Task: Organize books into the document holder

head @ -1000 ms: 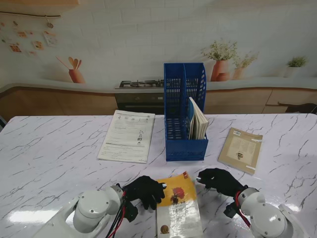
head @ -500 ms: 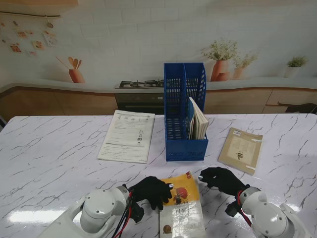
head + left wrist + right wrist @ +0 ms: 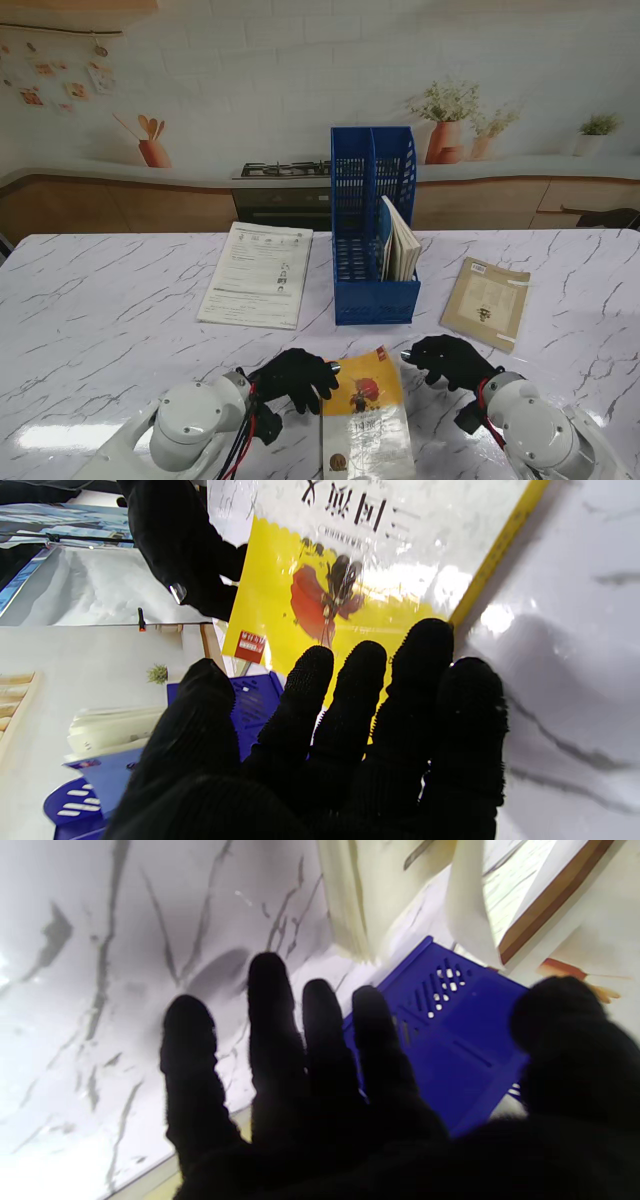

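The yellow book (image 3: 364, 418) lies flat on the marble table (image 3: 100, 320), nearest me, between the left hand (image 3: 293, 376) and right hand (image 3: 447, 361); both hands are spread and hold nothing. Its glossy cover may slip under the left fingertips (image 3: 419, 645) at its edge. It could then skid away instead of lifting toward the blue document holder (image 3: 372, 225).

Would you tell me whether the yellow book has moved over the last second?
Yes: the yellow book slid slightly to the right.
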`<action>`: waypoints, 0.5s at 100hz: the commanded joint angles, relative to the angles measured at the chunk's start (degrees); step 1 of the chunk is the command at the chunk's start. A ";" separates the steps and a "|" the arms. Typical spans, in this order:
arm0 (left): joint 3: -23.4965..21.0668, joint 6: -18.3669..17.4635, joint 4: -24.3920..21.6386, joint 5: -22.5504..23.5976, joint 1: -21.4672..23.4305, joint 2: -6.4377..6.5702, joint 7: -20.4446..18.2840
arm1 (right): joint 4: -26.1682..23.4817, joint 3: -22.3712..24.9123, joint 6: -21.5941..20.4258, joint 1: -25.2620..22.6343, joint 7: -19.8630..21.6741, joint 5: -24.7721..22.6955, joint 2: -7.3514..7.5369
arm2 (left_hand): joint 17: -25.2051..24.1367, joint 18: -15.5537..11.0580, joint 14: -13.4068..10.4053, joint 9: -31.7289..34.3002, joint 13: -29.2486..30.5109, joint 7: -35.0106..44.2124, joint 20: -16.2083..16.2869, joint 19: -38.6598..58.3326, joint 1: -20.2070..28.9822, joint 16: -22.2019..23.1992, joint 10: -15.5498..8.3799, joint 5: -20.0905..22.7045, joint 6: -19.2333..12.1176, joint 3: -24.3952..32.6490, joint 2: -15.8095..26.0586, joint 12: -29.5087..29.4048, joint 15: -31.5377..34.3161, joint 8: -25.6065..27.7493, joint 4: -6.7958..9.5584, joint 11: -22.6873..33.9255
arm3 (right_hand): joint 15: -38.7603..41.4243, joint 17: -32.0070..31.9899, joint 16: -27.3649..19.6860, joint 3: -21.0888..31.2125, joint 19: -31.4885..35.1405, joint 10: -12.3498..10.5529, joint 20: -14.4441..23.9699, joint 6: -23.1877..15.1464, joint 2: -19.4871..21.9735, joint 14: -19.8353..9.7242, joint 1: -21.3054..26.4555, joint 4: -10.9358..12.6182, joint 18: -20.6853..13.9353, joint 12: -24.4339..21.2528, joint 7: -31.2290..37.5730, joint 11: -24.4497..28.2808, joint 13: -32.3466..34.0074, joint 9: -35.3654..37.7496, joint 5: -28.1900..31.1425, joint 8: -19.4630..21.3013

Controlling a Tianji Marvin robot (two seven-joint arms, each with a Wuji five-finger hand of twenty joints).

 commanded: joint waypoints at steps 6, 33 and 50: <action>-2.12 -0.77 -2.08 2.76 1.55 0.80 0.49 | -3.58 -0.24 4.41 -0.06 5.31 -1.18 0.61 | -0.01 -1.65 -2.57 -0.76 1.10 -0.62 1.40 1.83 0.11 1.18 -3.02 -2.25 -3.60 -2.38 -0.10 1.54 1.01 -0.34 2.04 1.00 | 1.09 3.90 0.43 -1.98 2.80 3.73 1.29 4.62 1.12 2.18 -4.50 -0.23 -2.28 -0.89 -2.49 -0.89 2.47 1.70 3.20 -2.63; -4.05 4.05 -2.43 4.75 1.93 0.38 2.49 | -5.42 -2.51 13.83 2.63 11.27 -2.34 2.03 | -4.18 -8.26 -1.79 -15.63 -13.26 -10.22 -2.54 -7.62 -1.06 0.21 0.96 -11.01 2.76 0.58 -8.91 -0.16 -10.73 -3.44 1.53 -4.28 | -2.73 6.71 -5.05 -4.70 1.88 10.77 -2.60 12.09 3.54 5.71 -5.11 -0.31 -2.31 -7.08 -6.29 -2.83 3.02 1.28 4.11 -7.33; -2.36 7.89 0.13 2.32 -0.25 -0.44 3.40 | -4.63 -3.52 15.52 3.20 11.72 -1.82 2.14 | -1.65 -9.36 0.79 -18.13 -15.41 -15.08 -5.31 -9.78 -5.37 -1.71 5.11 -10.57 8.06 8.99 -11.76 -1.81 -9.39 -5.74 0.71 -3.65 | -2.53 9.48 -8.20 -5.90 1.60 13.12 -5.58 14.34 4.21 6.83 -3.93 -0.17 -2.95 -8.59 -6.59 -3.04 3.86 1.43 4.60 -9.41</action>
